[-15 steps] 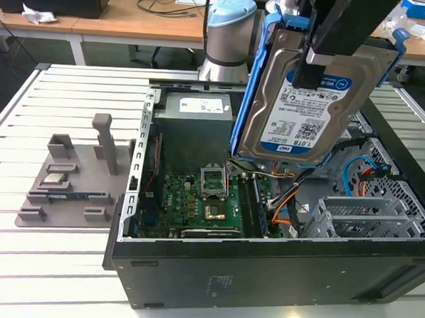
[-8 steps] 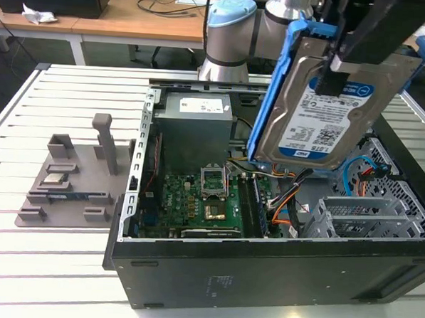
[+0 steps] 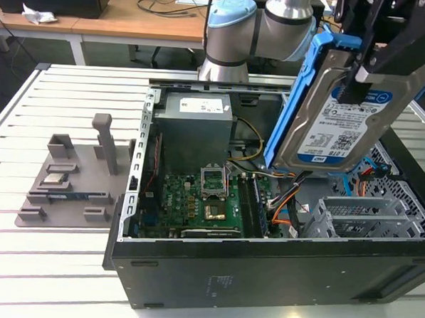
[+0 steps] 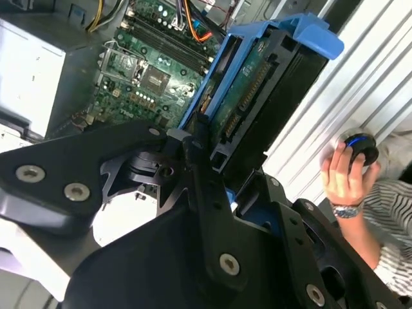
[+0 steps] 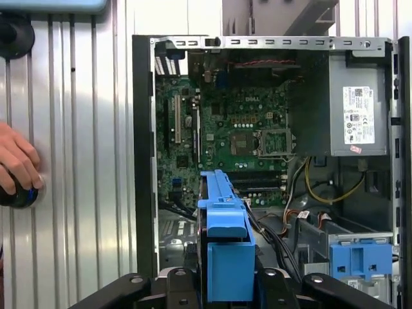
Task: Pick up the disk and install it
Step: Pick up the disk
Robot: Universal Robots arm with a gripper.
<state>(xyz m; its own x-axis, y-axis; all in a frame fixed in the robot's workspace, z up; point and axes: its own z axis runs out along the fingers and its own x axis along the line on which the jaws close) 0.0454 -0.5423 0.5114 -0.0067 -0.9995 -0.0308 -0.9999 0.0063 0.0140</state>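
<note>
Above case (image 3: 263, 272), hand (image 3: 366, 76) gripping disk (image 3: 335, 133), long axis steeply tilted

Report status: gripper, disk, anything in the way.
Gripper shut on disk. Disk tilted, held above open case, not seated. Cables loose beside cage; hand on knob, outside case.

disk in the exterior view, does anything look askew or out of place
The disk hangs tilted in the tool above the open computer case, not seated in any bay. A person's hand rests on a knob outside the case.
</note>
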